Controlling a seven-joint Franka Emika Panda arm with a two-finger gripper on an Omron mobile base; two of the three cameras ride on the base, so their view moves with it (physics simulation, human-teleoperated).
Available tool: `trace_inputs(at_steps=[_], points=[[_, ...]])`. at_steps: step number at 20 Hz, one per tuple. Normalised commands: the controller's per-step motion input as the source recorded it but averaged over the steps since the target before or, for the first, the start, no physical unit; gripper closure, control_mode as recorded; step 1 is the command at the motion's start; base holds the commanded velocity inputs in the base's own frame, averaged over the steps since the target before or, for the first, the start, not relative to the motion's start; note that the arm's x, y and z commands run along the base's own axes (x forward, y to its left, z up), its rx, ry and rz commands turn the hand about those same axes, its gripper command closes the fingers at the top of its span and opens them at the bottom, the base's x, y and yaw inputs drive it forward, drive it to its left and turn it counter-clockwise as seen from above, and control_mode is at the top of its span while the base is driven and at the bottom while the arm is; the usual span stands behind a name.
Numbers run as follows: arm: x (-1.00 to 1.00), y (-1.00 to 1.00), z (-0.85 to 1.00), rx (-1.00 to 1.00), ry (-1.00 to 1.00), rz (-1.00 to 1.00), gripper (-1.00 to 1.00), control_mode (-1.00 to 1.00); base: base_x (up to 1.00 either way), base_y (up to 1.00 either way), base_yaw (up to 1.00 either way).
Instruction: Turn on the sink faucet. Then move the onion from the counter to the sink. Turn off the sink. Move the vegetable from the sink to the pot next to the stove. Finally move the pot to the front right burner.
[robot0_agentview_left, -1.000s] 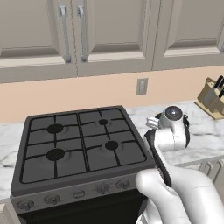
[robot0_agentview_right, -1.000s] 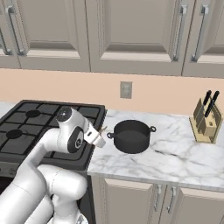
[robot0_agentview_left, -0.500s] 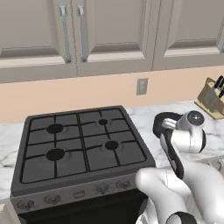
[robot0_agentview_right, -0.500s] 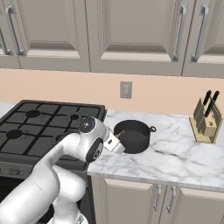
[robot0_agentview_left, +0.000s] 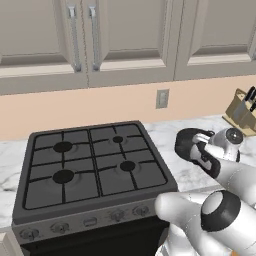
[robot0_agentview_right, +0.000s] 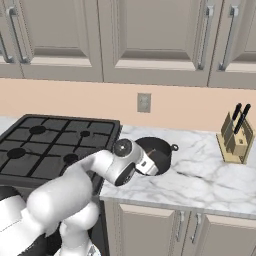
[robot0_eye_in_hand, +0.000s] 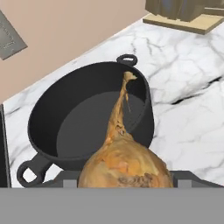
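White marble counter (robot0_agentview_right: 210, 175) with grey veins runs right of the black stove (robot0_agentview_left: 95, 167), beige cabinets above, peach wall with an outlet (robot0_agentview_right: 144, 103) behind.

Gripper (robot0_agentview_right: 150, 167) sits at the near rim of the pot (robot0_agentview_right: 161, 151), arm reaching in from the lower left of the right base view. Fingertips are hidden behind the onion (robot0_eye_in_hand: 126, 164) in the hand view, so jaw spread can't be read directly; the bulb fills the space right in front of the hand and looks pinched there, carried off the counter. Onion is golden-brown, thin pointed stem tip reaching out over the pot's opening.

Pot in the hand view (robot0_eye_in_hand: 87, 116): round, dark grey to black, two small loop handles, one at the far rim and one at the near left. Inside is bare dark bottom. It stands on the marble just beside the stove's right edge, not on a burner.

Stove burners and grates carry nothing. Knife block (robot0_agentview_right: 235, 137) stands on the counter well to the right of the pot, near the wall.
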Motion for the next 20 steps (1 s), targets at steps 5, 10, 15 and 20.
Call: trace_inputs(at_steps=[5,10,15,20], points=[[0.3,-0.15,0.2,0.01,0.1,0.0,1.0,-1.0,0.0,0.0,0.0],[0.46,-0.01,0.01,0.0,0.13,0.0,1.0,-1.0,0.0,0.0,0.0],[0.39,-0.04,-0.15,0.0,0.02,0.0,1.0,-1.0,0.0,0.0,0.0],[0.38,0.0,-0.25,0.0,0.05,0.0,1.0,-1.0,0.0,0.0,0.0]])
